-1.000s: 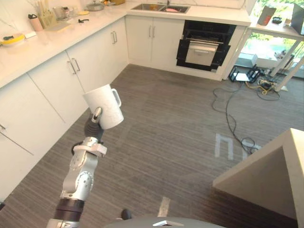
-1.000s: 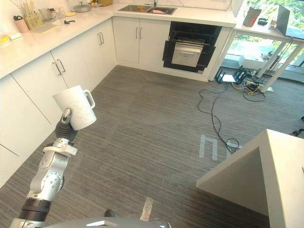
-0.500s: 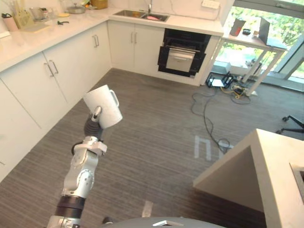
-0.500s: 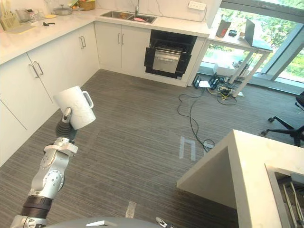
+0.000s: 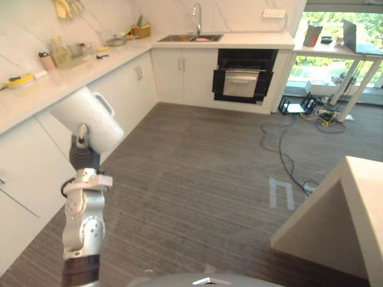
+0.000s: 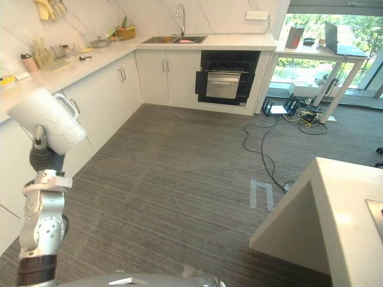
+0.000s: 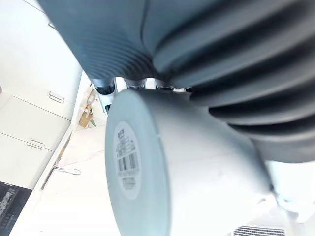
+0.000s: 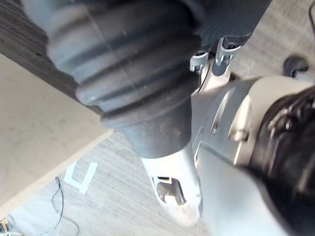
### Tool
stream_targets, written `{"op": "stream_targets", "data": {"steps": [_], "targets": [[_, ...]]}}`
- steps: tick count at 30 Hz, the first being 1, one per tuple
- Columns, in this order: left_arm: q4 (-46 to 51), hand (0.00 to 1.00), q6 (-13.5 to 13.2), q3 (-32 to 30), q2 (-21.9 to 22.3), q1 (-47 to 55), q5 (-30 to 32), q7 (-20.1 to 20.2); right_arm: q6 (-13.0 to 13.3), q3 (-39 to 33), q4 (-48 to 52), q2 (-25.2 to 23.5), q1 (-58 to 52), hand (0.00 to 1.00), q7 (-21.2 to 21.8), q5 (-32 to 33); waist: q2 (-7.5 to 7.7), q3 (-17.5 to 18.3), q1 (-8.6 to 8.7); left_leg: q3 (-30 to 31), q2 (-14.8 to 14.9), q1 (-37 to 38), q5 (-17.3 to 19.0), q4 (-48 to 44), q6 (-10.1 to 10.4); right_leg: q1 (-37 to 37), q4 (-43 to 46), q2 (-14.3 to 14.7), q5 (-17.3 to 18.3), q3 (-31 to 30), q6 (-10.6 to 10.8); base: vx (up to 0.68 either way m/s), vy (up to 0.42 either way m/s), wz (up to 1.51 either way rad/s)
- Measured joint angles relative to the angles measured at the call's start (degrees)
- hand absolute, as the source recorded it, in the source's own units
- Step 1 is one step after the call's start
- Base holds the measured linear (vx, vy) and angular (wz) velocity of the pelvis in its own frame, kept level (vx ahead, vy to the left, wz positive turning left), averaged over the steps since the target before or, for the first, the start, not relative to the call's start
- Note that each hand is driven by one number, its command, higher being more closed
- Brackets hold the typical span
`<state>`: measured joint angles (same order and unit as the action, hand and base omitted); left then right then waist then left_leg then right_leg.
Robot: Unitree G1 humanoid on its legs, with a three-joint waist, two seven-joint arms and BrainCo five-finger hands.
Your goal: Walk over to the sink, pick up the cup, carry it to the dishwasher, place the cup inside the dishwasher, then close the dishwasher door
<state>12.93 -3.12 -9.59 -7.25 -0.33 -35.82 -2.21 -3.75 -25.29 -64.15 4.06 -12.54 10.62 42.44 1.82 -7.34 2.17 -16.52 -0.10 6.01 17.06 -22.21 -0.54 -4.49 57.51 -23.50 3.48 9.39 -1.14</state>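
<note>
Mug [image 5: 90, 119], white and handled, clamped in curled left hand [image 5: 83, 156], held aloft well short of sink [image 5: 190, 38]. Black dishwasher [image 5: 242, 75] just right of sink. Right hand [image 8: 123, 73]: spread.

- A white cup [image 5: 90, 121] with a handle on its side is held up in the air by the left hand [image 5: 80, 143].
- The cup is tipped over at a slant.
- A sticker with black lines is seen on its flat bottom.
- The sink [image 5: 190, 37] is set in the far counter [image 5: 251, 40], well apart from the cup.
- The black dishwasher [image 5: 242, 76] is found under that counter, just beside the sink.
</note>
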Motion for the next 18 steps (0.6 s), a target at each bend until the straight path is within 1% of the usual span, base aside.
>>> {"op": "stream_targets", "data": {"steps": [1, 2, 3, 4, 5, 6, 7, 8, 9, 10, 11, 12, 13, 14, 15, 16, 17, 18], "targets": [[-0.20, 1.00, 0.21, 0.65, -0.21, 0.06, 0.00, -0.45, 0.62, -0.56, 0.17, -0.58, -0.07, 0.00, 0.10, -0.01, -0.78, -0.57, 0.15, 0.60, -0.59, 2.34, -0.81, 4.37, -0.45, -2.33, 3.00, 0.70, -3.40, -1.48, -0.65, 0.28, 0.211, 0.26], [-0.19, 1.00, 0.22, 0.81, 0.13, 0.05, -0.01, -1.16, 1.65, -0.84, 0.29, -1.47, 0.48, 0.00, 0.19, -0.02, -1.02, -0.84, 0.62, 1.74, -0.10, 4.63, -2.24, 8.45, -1.42, -5.11, 4.57, 3.77, 0.25, -1.02, 0.63, 0.24, 0.130, 0.34], [-0.33, 1.00, 0.10, 0.76, 0.39, -0.18, 0.00, -1.38, 2.59, -0.78, 0.39, -2.17, 0.60, 0.00, 0.40, -0.01, -1.95, -1.36, 1.26, 3.76, 0.98, 5.71, -4.62, 11.04, -1.44, -6.42, 1.07, 7.87, 4.00, 0.97, 1.54, 0.29, 0.083, 0.31], [-0.41, 1.00, 0.09, 0.99, 0.28, -0.43, 0.00, -1.34, 3.02, -0.79, 0.51, -2.67, 0.70, 0.00, 0.46, 0.01, -1.94, -1.92, 1.31, 4.14, 1.31, 6.52, -4.86, 11.92, -1.37, -6.73, -2.32, 9.59, 5.41, 1.91, 2.35, 0.18, 0.005, 0.31], [-0.85, 1.00, 0.15, 1.92, 0.18, -0.94, 0.00, -1.24, 3.80, -0.74, 0.85, -3.46, 0.84, 0.00, 0.59, 0.13, -1.30, -2.52, 1.41, 4.91, 1.70, 7.17, -4.78, 13.11, -1.21, -7.35, -12.87, 12.46, 6.16, 3.53, 3.68, 0.24, -0.026, 0.32], [-1.25, 1.00, 0.35, 2.98, 0.09, -1.36, 0.04, -1.21, 4.17, -0.76, 0.92, -3.63, 0.37, 0.00, 0.59, 0.32, -1.08, -2.72, 1.54, 5.57, 1.83, 7.26, -4.73, 13.56, -1.12, -7.41, -23.70, 14.12, 4.97, 3.93, 4.49, 0.29, -0.060, 0.43], [-1.32, 1.00, 1.35, 4.29, -0.15, -1.95, 0.21, -1.20, 4.73, -0.78, 1.00, -3.51, -0.21, 0.00, 0.46, 0.73, -1.12, -2.82, 1.41, 5.81, 1.82, 7.35, -4.15, 13.85, -0.41, -7.45, -40.00, 15.58, 0.24, 3.80, 5.14, 0.32, -0.075, 0.34], [-1.25, 1.00, 1.98, 4.88, -0.22, -2.17, 0.30, -1.21, 4.95, -0.84, 1.26, -3.53, -0.36, 0.00, 0.38, 0.92, -1.13, -2.83, 1.36, 5.86, 1.66, 7.57, -3.86, 13.91, 0.08, -7.45, -46.53, 15.78, -2.43, 3.82, 5.70, 0.47, -0.130, 0.26], [-1.20, 1.00, 3.93, 5.79, -0.94, -2.38, 0.73, -1.21, 5.76, -0.72, 3.17, -3.53, -0.81, 0.00, 0.23, 1.07, -1.59, -3.96, 1.34, 5.92, 1.80, 10.67, -1.43, 13.23, 2.01, -7.49, -53.38, 15.62, -4.80, 3.86, 5.26, 0.43, -0.127, 0.11], [-1.18, 1.00, 4.29, 5.96, -0.94, -2.34, 0.98, -1.19, 5.98, -0.68, 3.35, -3.53, -0.98, 0.00, 0.23, 1.08, -1.81, -4.09, 1.36, 5.92, 1.98, 11.44, -0.74, 13.13, 2.22, -7.38, -53.17, 15.65, -4.83, 3.84, 5.16, 0.59, -0.176, 0.07], [-0.52, 1.00, 4.95, 6.43, -0.92, -1.85, 1.99, -1.00, 6.25, -0.49, 4.74, -3.79, -2.12, 0.00, 0.24, 1.10, -1.92, -3.60, 1.33, 5.92, 2.33, 14.55, 2.18, 12.90, 3.31, -7.01, -51.20, 15.71, -4.13, 3.44, 3.85, 0.61, -0.193, 0.00], [0.50, 1.00, 4.84, 6.60, -0.30, -0.95, 2.37, -0.36, 6.54, -0.54, 5.56, -3.51, -2.42, 0.00, 0.46, 1.10, -2.49, -2.76, 1.44, 5.83, 3.79, 16.69, 5.51, 12.56, 3.74, -7.71, -47.60, 16.57, -8.59, 2.75, 1.39, 0.64, -0.215, 0.08], [0.52, 1.00, 4.80, 7.09, -0.11, -0.65, 2.44, 0.24, 6.94, -0.67, 6.50, -3.30, -2.66, 0.00, 0.55, 1.12, -3.90, -1.81, 1.80, 5.87, 5.31, 17.15, 6.61, 12.52, 4.12, -8.40, -45.30, 17.93, -9.52, 2.94, 1.34, 0.68, -0.249, 0.22], [0.58, 1.00, 4.78, 8.36, 0.09, 0.20, 2.52, 1.72, 8.09, -0.62, 8.52, -3.13, -3.09, 0.00, 0.61, 1.20, -6.52, 0.42, 2.32, 5.85, 7.48, 17.25, 6.72, 11.73, 4.20, -10.00, -41.66, 20.07, -9.34, 2.90, 1.10, 0.68, -0.285, 0.18], [0.51, 1.00, 4.77, 8.77, 0.72, 0.67, 2.92, 2.49, 8.82, -0.48, 9.27, -2.95, -2.18, 0.00, 0.58, 1.47, -7.65, 0.18, 2.47, 5.69, 8.75, 15.52, 5.03, 5.91, 3.56, -10.14, -39.34, 21.00, -6.94, 3.46, 0.22, 0.89, -0.443, 0.08], [0.46, 1.00, 4.74, 10.16, 2.36, 1.85, 4.28, 2.84, 9.97, 0.34, 12.11, -2.17, -2.04, 0.00, 0.66, 2.37, -8.37, -0.59, 2.71, 6.10, 11.50, 8.98, -0.25, -10.75, 2.45, -7.26, -39.29, 21.82, -3.62, 3.95, -0.36, 0.61, -0.339, -0.04], [0.41, 1.00, 4.74, 10.74, 3.06, 1.97, 4.67, 3.08, 10.26, 0.54, 13.08, -2.20, -2.05, 0.00, 0.61, 2.36, -8.34, -1.11, 2.70, 6.76, 12.93, 6.33, -4.81, -17.39, 2.70, -5.43, -39.46, 22.32, -2.28, 3.93, -0.54, 0.59, -0.301, 0.02], [0.41, 1.00, 4.71, 11.34, 3.96, 2.23, 4.67, 3.41, 10.90, 1.94, 14.81, -2.20, -2.50, 0.00, 0.57, 2.11, -8.31, -1.76, 2.60, 7.07, 15.65, 2.39, -15.05, -26.78, 3.08, -2.01, -40.38, 23.51, -0.37, 3.64, -1.22, 0.50, -0.147, -0.02]]}}
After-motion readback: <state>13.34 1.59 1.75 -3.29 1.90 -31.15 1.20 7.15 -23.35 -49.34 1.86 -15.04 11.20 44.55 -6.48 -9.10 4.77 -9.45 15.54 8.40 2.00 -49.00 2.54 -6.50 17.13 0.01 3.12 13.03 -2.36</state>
